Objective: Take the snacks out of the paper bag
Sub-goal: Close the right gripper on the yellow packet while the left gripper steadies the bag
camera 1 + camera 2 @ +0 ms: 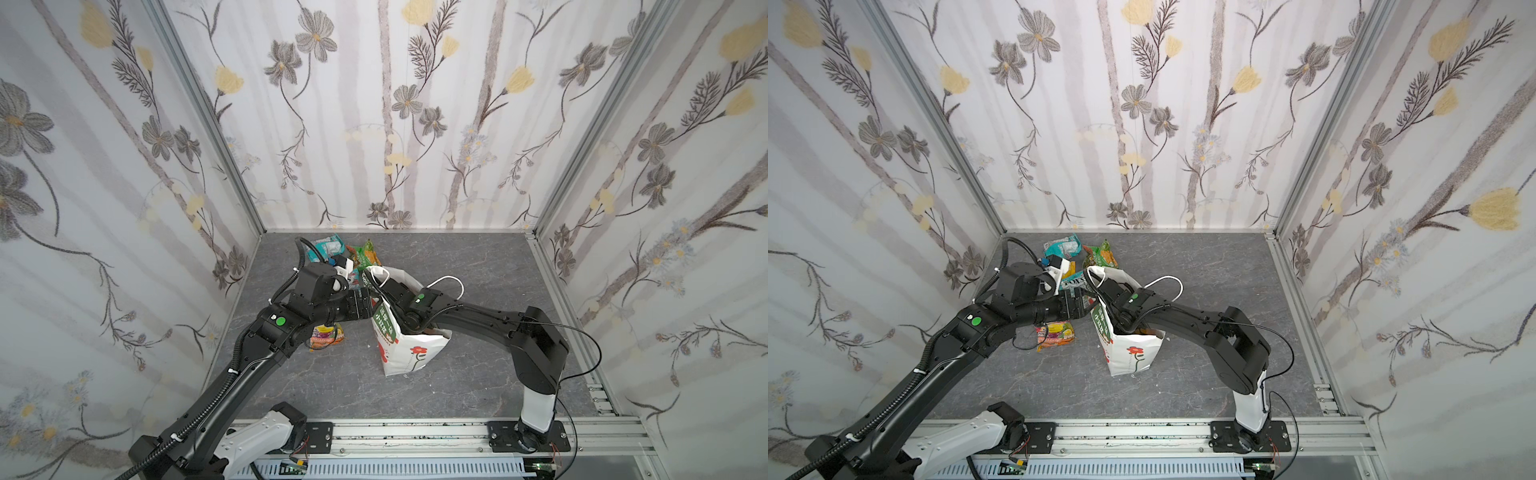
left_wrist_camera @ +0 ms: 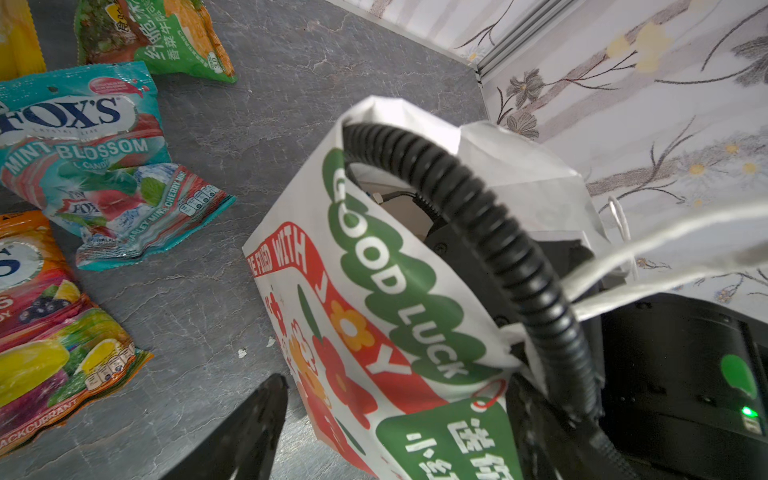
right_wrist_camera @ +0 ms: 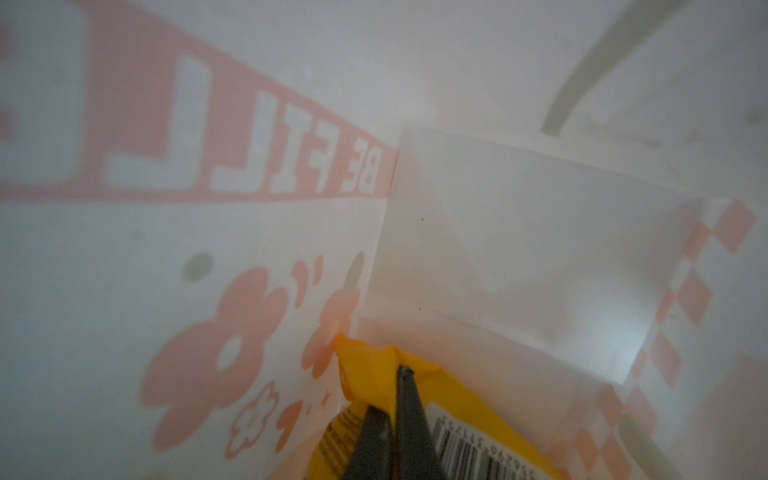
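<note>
Floral-papered walls (image 1: 374, 104) box in our grey marbled table (image 1: 498, 270), where the paper bag (image 1: 399, 353) stands upright mid-table, several snacks (image 1: 1054, 332) lying out beside it. We judge ourselves mid-extraction: our right gripper (image 3: 390, 390), deep inside the bag, is pinched onto a yellow packet (image 3: 365, 361), while our left gripper (image 2: 395, 424) straddles the bag's wall, jaws wide. Next we must brace the bag and lift straight up.

soft even light; edges bend; right wrist view hazy, blurred.
</note>
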`<state>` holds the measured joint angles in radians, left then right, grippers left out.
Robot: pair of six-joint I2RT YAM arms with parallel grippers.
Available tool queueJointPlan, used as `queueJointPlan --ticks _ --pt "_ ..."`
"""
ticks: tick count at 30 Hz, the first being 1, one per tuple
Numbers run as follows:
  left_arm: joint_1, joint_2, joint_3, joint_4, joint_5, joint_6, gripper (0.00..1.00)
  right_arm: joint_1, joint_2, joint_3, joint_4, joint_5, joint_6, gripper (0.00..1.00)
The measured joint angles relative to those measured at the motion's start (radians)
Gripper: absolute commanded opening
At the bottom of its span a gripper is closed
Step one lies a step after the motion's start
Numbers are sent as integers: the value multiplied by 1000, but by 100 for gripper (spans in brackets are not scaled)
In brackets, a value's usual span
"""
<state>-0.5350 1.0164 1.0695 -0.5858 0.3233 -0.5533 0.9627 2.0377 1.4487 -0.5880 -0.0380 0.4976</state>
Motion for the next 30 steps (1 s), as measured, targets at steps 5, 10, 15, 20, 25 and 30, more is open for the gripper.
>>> queueJointPlan --ticks 5,10,15,20,25,30 --pt "80 -8 -107 13 -12 -24 76 -6 -35 -1 7 -20 -2 0" --pt "117 -20 -144 20 11 -36 75 -15 -47 -1 16 -54 -2 0" --pt "155 -62 -118 10 45 -41 76 -26 -46 -15 19 -52 -2 0" --pt "175 -52 80 -35 43 48 77 -13 -33 -35 21 -34 -25 0" --pt "232 116 305 -134 81 245 77 2 -39 -72 40 -32 -63 0" --pt "241 333 486 -277 206 432 73 6 -78 -93 49 -21 -92 0"
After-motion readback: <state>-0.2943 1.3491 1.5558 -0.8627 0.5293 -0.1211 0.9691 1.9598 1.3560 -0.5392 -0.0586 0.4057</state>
